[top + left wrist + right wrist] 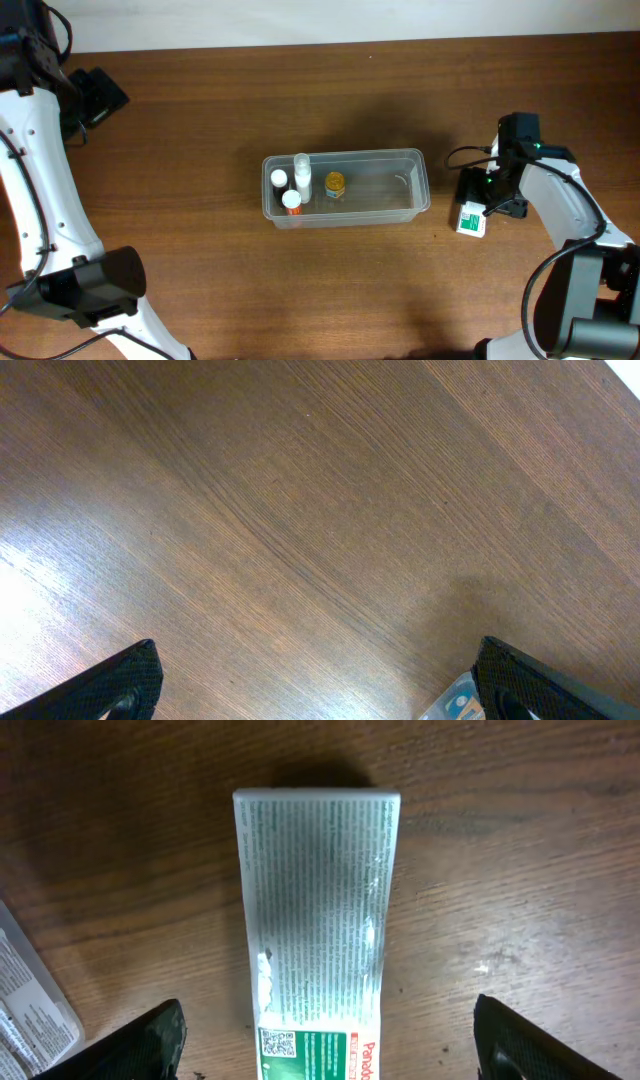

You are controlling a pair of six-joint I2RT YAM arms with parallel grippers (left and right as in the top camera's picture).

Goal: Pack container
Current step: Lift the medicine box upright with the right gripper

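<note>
The clear plastic container (405, 160) sits mid-table and holds several small bottles (302, 172) and an amber jar (335, 184) at its left end. A white-and-green carton box (471, 220) lies flat on the wood to the container's right. My right gripper (483, 198) hovers over the carton. In the right wrist view the carton (315, 900) lies between the wide-open fingers (325, 1040), untouched. My left gripper (100, 95) is at the far back left, open and empty over bare wood (320, 680).
A white printed sheet or pack edge (30, 1010) shows at the left of the right wrist view. A bit of clear plastic with blue and orange print (455, 705) peeks beside the left gripper's right finger. The table's back edge runs along the top.
</note>
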